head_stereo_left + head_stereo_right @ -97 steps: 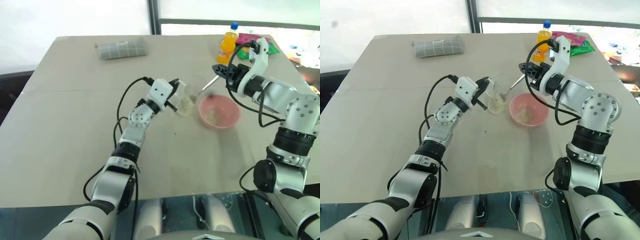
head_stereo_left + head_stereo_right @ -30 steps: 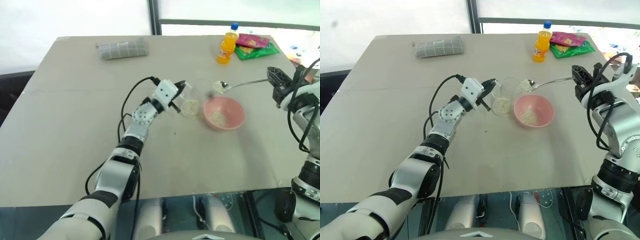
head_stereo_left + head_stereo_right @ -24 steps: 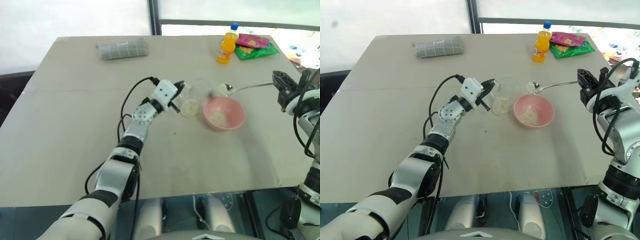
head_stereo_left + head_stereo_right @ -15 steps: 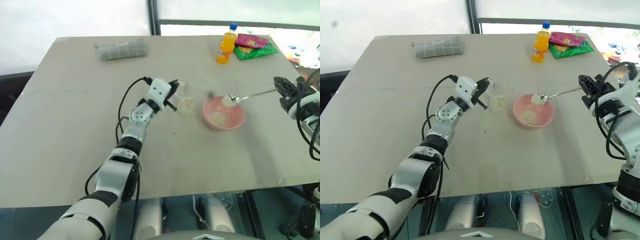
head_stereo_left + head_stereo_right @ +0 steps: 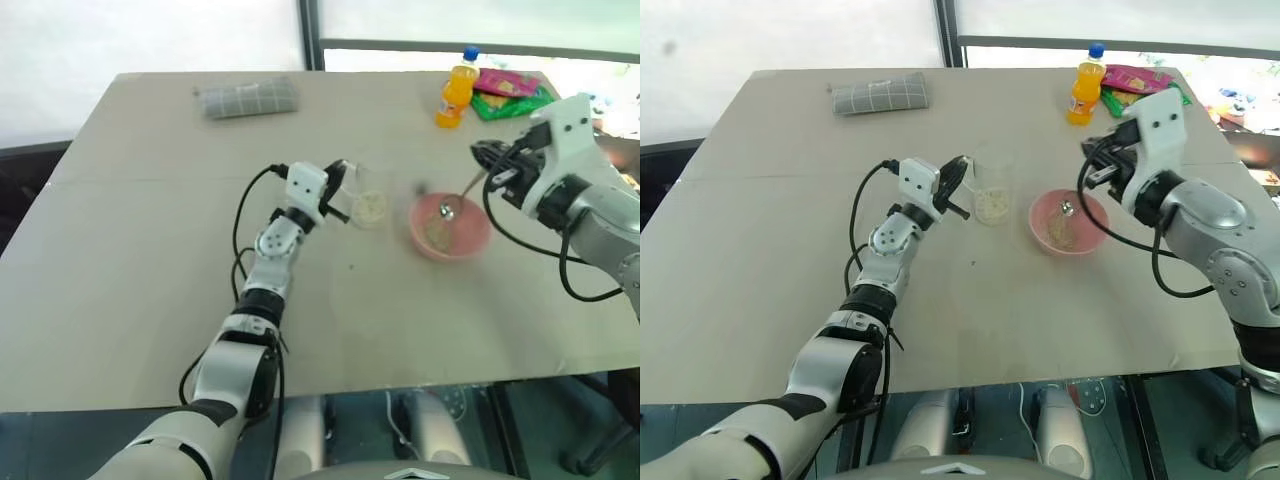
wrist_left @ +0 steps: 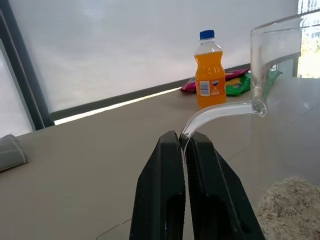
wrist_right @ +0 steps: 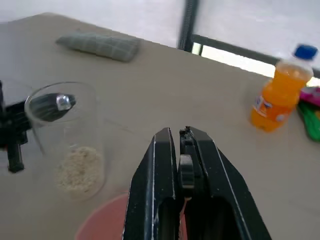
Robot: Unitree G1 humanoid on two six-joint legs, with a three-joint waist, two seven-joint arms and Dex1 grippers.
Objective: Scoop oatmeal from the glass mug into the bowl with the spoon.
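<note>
The glass mug [image 5: 368, 198] stands left of the pink bowl [image 5: 472, 240], with pale oatmeal [image 6: 292, 202] in its bottom. My left gripper [image 6: 183, 146] is shut on the mug's curved handle. My right gripper [image 5: 488, 162] hangs above the bowl's far right rim, shut on the handle of the spoon [image 5: 447, 209]. The spoon slants down and its head rests inside the bowl, beside a small heap of oatmeal [image 5: 437, 234]. The right wrist view shows the mug [image 7: 70, 140] and a bit of the bowl's rim [image 7: 100, 226].
An orange drink bottle [image 5: 455, 95] and colourful snack packets [image 5: 510, 90] stand at the table's far right corner. A grey checked roll [image 5: 246, 97] lies at the far left. A window frame runs behind the table's far edge.
My right arm has swung in toward the bowl and rolled over. The spoon, held level with oatmeal above the bowl before, now tips down into it. The mug has shifted slightly left.
</note>
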